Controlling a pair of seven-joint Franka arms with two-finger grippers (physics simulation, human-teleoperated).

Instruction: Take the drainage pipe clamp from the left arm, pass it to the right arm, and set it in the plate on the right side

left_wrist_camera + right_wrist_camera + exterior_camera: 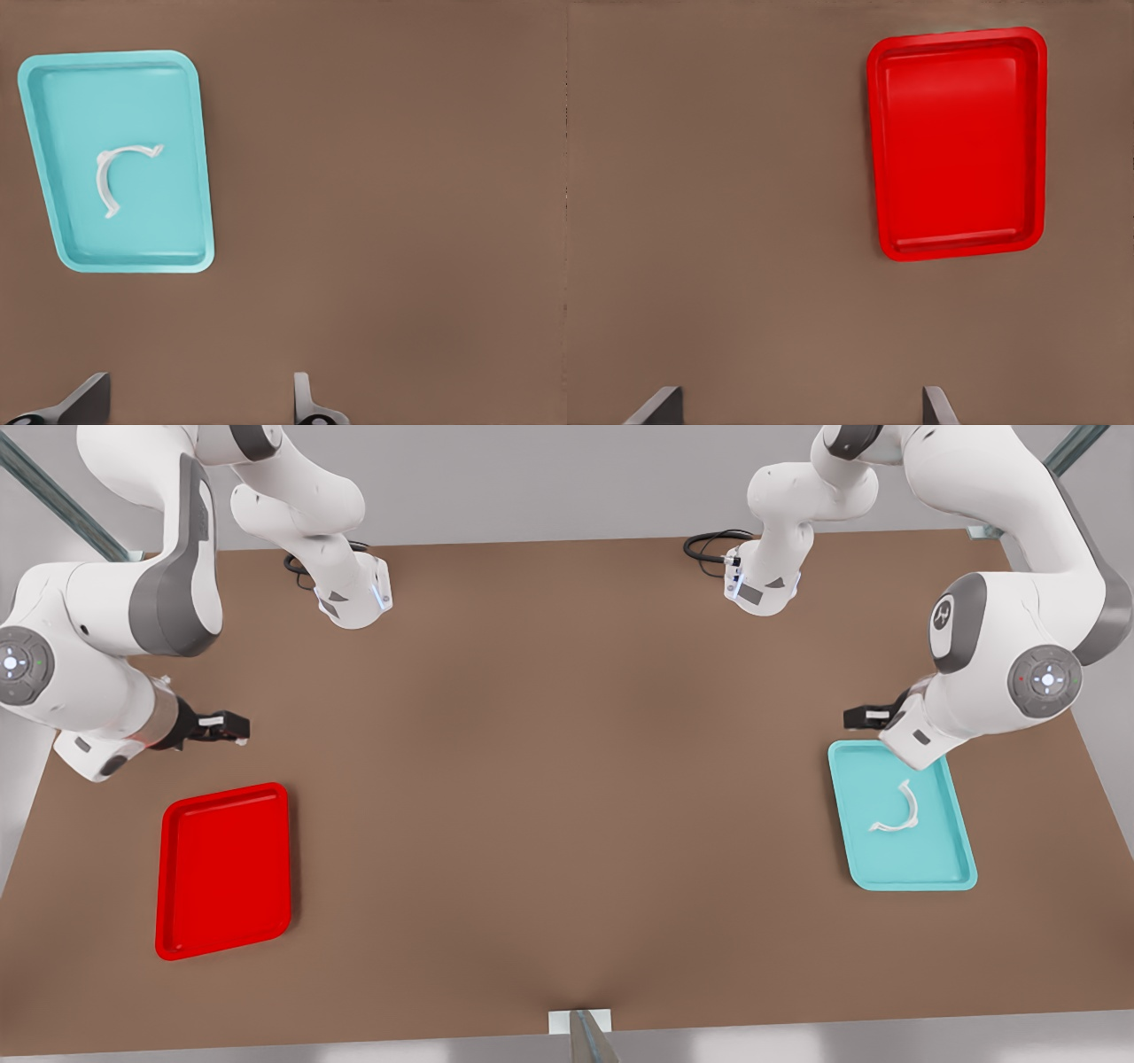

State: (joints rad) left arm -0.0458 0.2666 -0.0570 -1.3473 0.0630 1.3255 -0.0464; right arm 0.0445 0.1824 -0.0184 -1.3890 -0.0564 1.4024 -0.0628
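Note:
The drainage pipe clamp [911, 813], a thin white half-ring, lies loose in a teal tray [921, 859] on the front view's right. In the left wrist view the clamp [101, 177] rests inside the teal tray [159, 221], well ahead of the fingers. My left gripper [855, 716] hovers just beyond that tray's far corner, open [195, 394] and holding nothing. The red plate [221, 868] sits on the front view's left and lies bare in the right wrist view [957, 142]. Behind the plate, my right gripper [239, 728] hangs open [799, 398] with nothing in it.
Both trays rest on a wide brown table [567, 779]. The two arm bases [354, 598] [762, 584] stand at the table's far edge with black cables beside them. A small white bracket [580, 1023] sits at the near edge.

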